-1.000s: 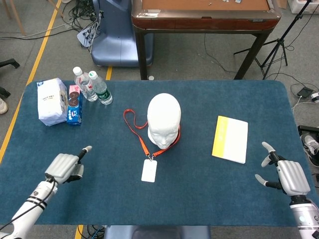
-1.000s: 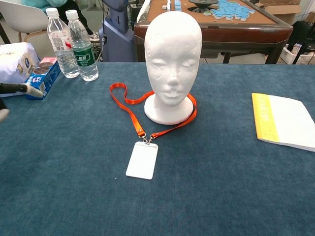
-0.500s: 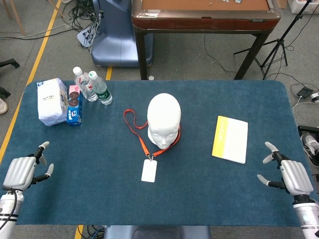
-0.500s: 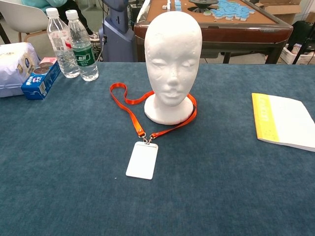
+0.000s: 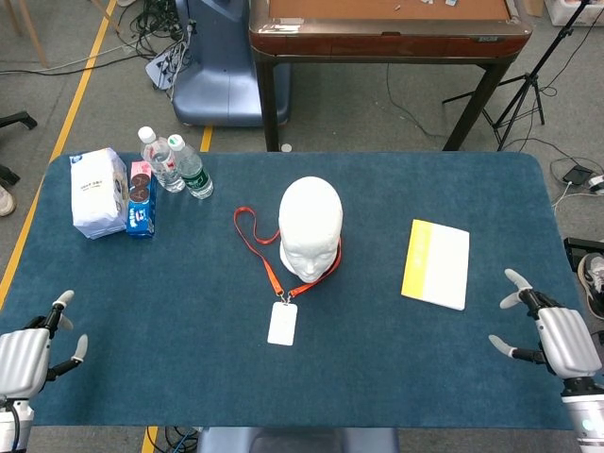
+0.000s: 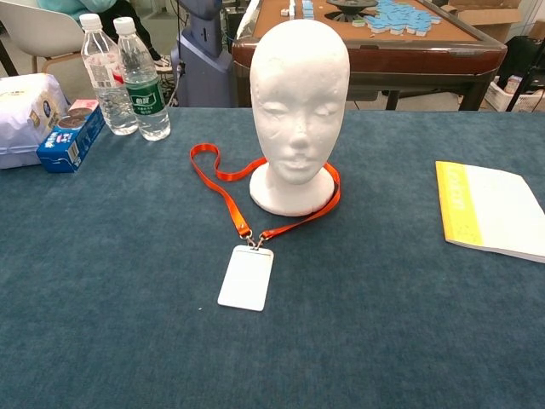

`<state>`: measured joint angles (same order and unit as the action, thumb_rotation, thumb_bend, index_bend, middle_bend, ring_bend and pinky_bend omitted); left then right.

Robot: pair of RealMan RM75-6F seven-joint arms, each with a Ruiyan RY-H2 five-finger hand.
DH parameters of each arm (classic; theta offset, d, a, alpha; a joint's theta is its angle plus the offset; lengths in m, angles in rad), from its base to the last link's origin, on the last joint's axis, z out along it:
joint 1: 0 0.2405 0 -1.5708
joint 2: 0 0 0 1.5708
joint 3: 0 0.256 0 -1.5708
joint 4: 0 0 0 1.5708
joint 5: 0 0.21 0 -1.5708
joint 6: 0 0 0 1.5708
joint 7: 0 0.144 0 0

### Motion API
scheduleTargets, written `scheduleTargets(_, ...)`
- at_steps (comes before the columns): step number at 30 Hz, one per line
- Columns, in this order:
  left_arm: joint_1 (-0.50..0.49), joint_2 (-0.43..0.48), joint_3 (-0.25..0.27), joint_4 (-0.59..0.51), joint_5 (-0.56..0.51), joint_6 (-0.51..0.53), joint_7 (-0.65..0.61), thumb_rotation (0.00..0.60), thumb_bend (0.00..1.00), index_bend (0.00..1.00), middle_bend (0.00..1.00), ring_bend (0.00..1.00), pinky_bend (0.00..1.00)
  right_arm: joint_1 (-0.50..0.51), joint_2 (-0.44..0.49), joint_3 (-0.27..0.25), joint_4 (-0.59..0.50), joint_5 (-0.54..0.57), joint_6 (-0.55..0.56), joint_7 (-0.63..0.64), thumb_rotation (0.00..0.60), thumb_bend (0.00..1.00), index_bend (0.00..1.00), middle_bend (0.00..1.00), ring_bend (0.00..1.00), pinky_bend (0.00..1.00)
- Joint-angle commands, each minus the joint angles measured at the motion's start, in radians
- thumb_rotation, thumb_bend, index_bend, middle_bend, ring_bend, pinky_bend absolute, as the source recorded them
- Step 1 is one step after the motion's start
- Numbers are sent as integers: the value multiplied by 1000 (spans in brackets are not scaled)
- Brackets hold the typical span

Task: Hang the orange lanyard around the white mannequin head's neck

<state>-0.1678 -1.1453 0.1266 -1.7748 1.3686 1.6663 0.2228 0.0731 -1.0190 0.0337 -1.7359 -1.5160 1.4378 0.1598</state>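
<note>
The left hand (image 5: 24, 363) is hovering over the near-left corner of the bench (image 5: 189, 311) with its fingers spread and nothing in them, and the right hand (image 5: 557, 338) is hovering over the near-right edge in the same way, fingers apart and holding nothing; neither is showing in the chest view. Well ahead of both, midway between them, the white mannequin head (image 6: 298, 102) is standing upright, and the orange lanyard (image 6: 223, 189) is lying slack on the cloth, looping around the base on the right-hand side and trailing off toward the left hand, its white card holder (image 6: 246, 277) lying flat just in front. The strap is looking thin, limp and light, likely sagging wherever it is lifted, so pinching the free loop beside the base seems best; the head is probably foam and easily tipped.
</note>
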Motion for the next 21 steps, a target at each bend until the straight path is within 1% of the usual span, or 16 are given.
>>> scheduleTargets(1, 21, -1, -4, -9, 16, 6, 12, 362, 375, 141, 456, 404, 638, -6, -4, -2, 5, -2, 9, 1, 600, 151, 88, 417, 318, 416)
scheduleTargets(8, 40, -3, -24, 1, 25, -23, 26, 390, 375, 141, 456, 405, 638, -11, -8, -8, 22, -11, 14, 12, 600, 151, 88, 417, 318, 416)
scheduleTargets(12, 48, 0, -35, 2, 26, -43, 28, 404, 375, 141, 456, 405, 638, -13, -10, -16, 20, -29, 17, -13, 600, 150, 88, 417, 318, 416)
scheduleTargets(21, 60, -3, -57, 2, 42, -68, 48, 405, 375, 141, 456, 405, 638, -21, -34, -10, 32, -70, 71, -58, 600, 150, 88, 417, 318, 409)
